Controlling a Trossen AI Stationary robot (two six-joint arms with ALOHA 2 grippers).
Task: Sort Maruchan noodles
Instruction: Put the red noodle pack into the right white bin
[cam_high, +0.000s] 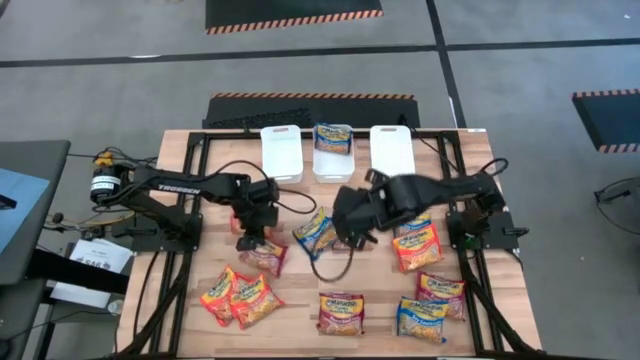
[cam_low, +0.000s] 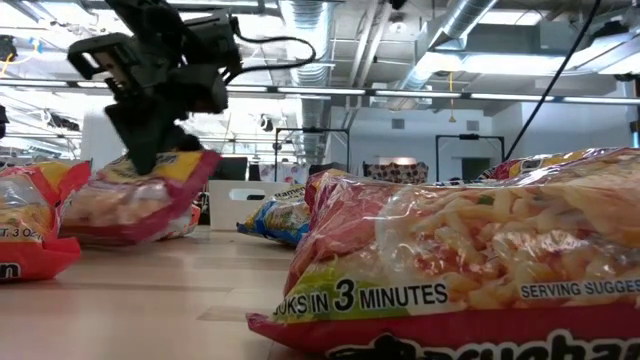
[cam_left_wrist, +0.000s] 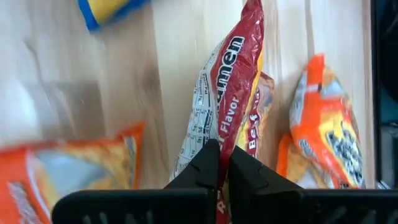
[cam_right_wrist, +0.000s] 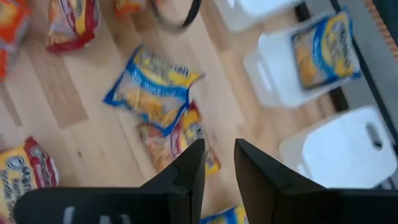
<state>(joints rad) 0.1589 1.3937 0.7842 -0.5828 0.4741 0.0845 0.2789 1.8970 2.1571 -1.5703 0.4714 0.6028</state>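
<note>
Starting at the left side of the table (cam_high: 180, 300): two orange noodle packets (cam_high: 241, 298) lie overlapping near the front edge. Just behind them the left gripper (cam_left_wrist: 223, 163) has its jaws pinched shut on the edge of a dark red noodle packet (cam_left_wrist: 233, 81). The low view shows that packet (cam_low: 140, 200) tilted, one end up in the jaws and the rest sagging toward the wood.

Moving toward the middle, a blue packet (cam_high: 316, 233) sits on the table. The right wrist view shows it (cam_right_wrist: 151, 89) lying partly over an orange and red one (cam_right_wrist: 183, 140). The right gripper (cam_right_wrist: 219, 162) hangs above that spot with its jaws a little apart and nothing between them. In front of that, near the front edge, there's another dark red packet (cam_high: 341, 312) lying flat.

At the back there are three white tubs in a row: the left tub (cam_high: 281, 153) has nothing in it that I can see, the middle tub (cam_high: 319, 168) has one blue packet (cam_high: 333, 138) inside, and the right tub (cam_high: 392, 150) looks bare too.

Over on the right side: an orange packet (cam_high: 417, 248) just beside the right arm, then a dark red one (cam_high: 441, 290) and a blue one (cam_high: 420, 320) close together toward the front corner.
</note>
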